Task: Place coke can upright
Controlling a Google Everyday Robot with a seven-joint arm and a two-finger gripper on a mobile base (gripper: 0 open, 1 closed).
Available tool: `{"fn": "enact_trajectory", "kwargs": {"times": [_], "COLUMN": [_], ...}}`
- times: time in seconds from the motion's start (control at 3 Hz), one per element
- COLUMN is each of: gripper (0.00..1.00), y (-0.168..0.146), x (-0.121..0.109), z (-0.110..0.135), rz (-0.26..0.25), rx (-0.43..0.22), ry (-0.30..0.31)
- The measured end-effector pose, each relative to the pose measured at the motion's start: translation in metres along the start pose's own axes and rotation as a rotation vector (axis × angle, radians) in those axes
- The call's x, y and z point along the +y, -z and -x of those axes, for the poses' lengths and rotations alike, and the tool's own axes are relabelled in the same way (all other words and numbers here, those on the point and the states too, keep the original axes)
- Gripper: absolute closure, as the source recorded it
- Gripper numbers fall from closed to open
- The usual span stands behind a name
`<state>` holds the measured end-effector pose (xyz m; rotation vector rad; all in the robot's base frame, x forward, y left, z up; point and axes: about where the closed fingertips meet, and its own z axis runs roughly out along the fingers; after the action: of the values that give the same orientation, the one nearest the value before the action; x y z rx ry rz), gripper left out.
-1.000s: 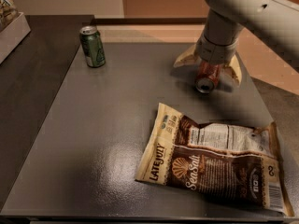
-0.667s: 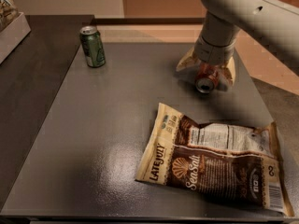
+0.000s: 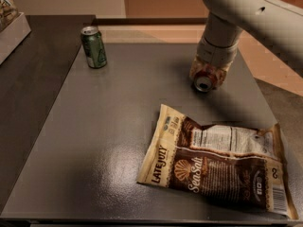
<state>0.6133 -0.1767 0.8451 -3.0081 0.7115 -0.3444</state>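
Observation:
The coke can (image 3: pixel 204 82) lies on its side on the grey table (image 3: pixel 109 126) at the back right, its silver top facing me. Only that top and a bit of red show. My gripper (image 3: pixel 207 76) comes down from the pale arm (image 3: pixel 246 13) and is closing on the can, with its beige fingers (image 3: pixel 195 72) close to both sides. The rest of the can's body is hidden between the fingers.
A green can (image 3: pixel 93 47) stands upright at the back left of the table. A large brown and cream chip bag (image 3: pixel 218 167) lies flat at the front right, just in front of the gripper. A white box (image 3: pixel 12 30) sits on the dark counter at far left.
The gripper's fingers, spread wide on both sides of the can before, have drawn in towards it. The arm has shifted slightly left.

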Motion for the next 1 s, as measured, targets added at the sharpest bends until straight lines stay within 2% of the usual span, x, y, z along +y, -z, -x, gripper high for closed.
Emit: {"fn": "enact_trajectory", "kwargs": {"times": [0.33, 0.67, 1.0], "gripper": [0.85, 1.00, 1.00], "y": [0.012, 0.037, 0.058], "x": [-0.010, -0.028, -0.049], "z": [0.000, 0.000, 0.000], "rz": [-0.038, -0.111, -0.162], "rx": [-0.010, -0.063, -0.180], "ry": [-0.067, -0.221, -0.418]}}
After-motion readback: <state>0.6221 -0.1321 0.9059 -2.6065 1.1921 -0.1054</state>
